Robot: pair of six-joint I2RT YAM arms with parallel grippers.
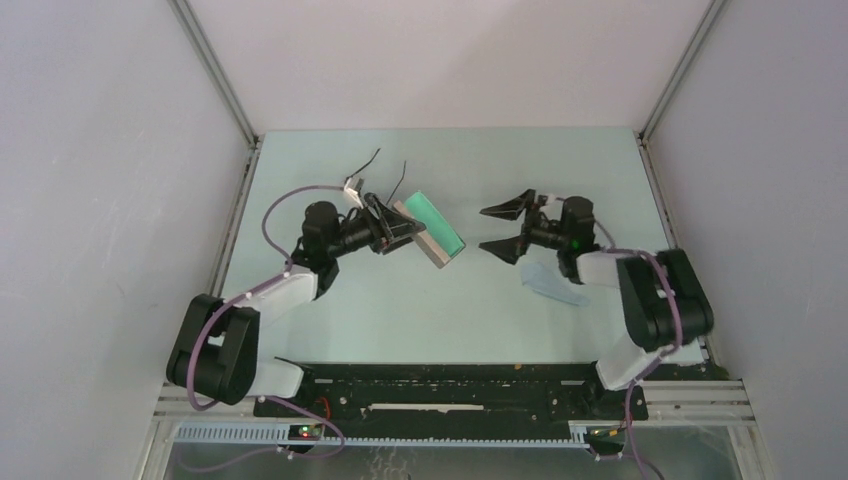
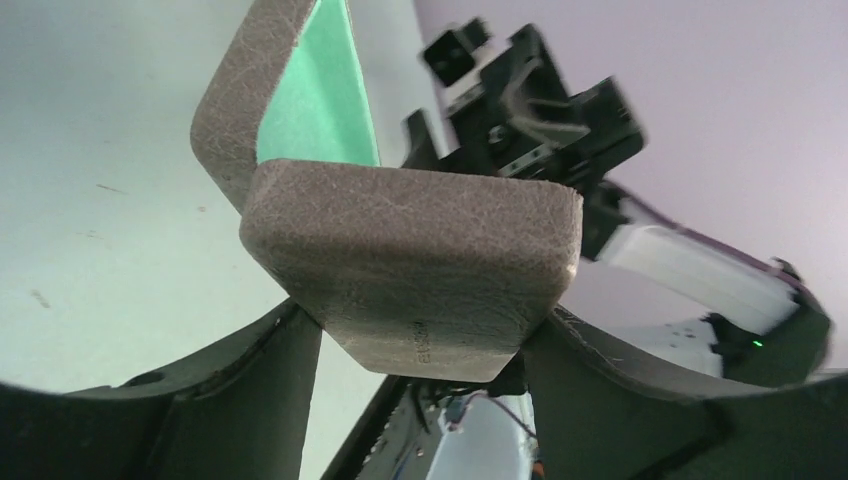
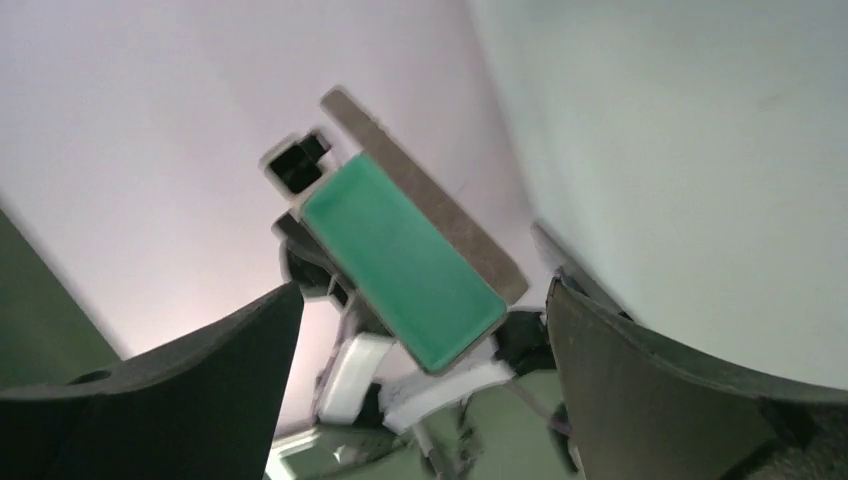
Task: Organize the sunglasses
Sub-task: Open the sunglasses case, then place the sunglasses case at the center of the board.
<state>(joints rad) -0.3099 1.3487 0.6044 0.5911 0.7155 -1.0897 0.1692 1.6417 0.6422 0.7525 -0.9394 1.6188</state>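
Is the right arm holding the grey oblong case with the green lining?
No, the right fingers are spread open and empty; the grey oblong case is clamped between the left fingers.

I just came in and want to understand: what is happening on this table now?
The left gripper holds the open case, its green lining turned toward the right arm. The right gripper is open and empty and points at the case. The sunglasses are not yet in the case; only their thin arms show behind the left gripper. A blue cloth lies by the right arm.
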